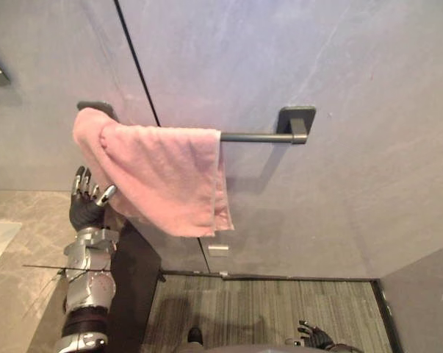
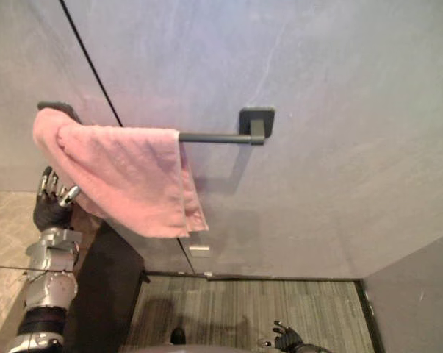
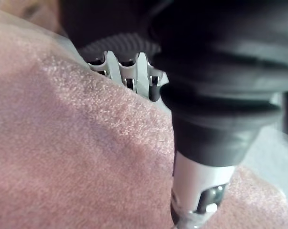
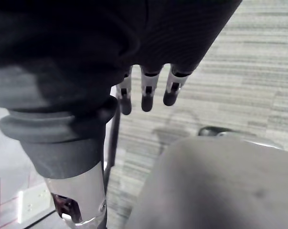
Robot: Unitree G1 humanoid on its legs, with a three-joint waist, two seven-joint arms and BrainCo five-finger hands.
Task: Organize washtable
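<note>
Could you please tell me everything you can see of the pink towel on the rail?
The pink towel looks like soft terry cloth, draped over the left part of the dark wall rail and bunched at its left end. It hangs slanted, its lower edge dropping toward the right, where a hemmed side shows. The left robot hand, fingers straight, touches its lower left edge.

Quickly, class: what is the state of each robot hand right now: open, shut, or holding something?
Left hand: open, fingers straight, beside the pink towel.
Right hand: open, holding nothing.
</note>
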